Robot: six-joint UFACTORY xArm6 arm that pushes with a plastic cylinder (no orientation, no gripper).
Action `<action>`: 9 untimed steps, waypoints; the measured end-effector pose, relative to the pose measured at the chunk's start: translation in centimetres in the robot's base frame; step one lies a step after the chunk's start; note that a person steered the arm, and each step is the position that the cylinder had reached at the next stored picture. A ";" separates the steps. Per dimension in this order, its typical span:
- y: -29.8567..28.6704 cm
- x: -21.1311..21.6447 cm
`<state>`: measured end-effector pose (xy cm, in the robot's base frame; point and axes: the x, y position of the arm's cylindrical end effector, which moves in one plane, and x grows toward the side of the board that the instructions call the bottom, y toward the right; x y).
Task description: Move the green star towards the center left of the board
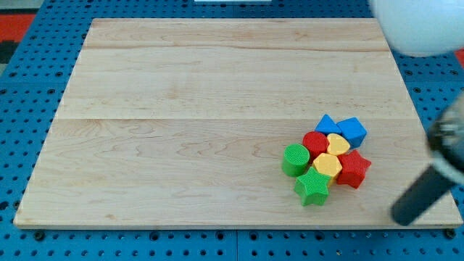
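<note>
The green star (312, 188) lies at the bottom of a tight cluster of blocks in the lower right of the wooden board (181, 130). It touches the yellow hexagon (328, 166) and sits just below the green cylinder (295, 159). My rod comes in blurred from the view's right. My tip (402, 216) is near the board's lower right corner, well to the right of the green star and apart from every block.
The same cluster holds a red star (354, 169), a yellow heart (337, 144), a red cylinder (315, 143), a blue triangular block (328, 125) and a blue cube (352, 130). A blurred white arm part (420, 25) fills the top right corner.
</note>
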<state>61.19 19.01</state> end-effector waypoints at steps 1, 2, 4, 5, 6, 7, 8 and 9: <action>-3.7 -1.8; -8.8 -4.0; -16.2 -7.7; -18.2 -6.4; -18.9 -4.4; -23.3 -7.7; -26.1 -13.7; -28.2 -15.5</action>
<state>45.65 -9.15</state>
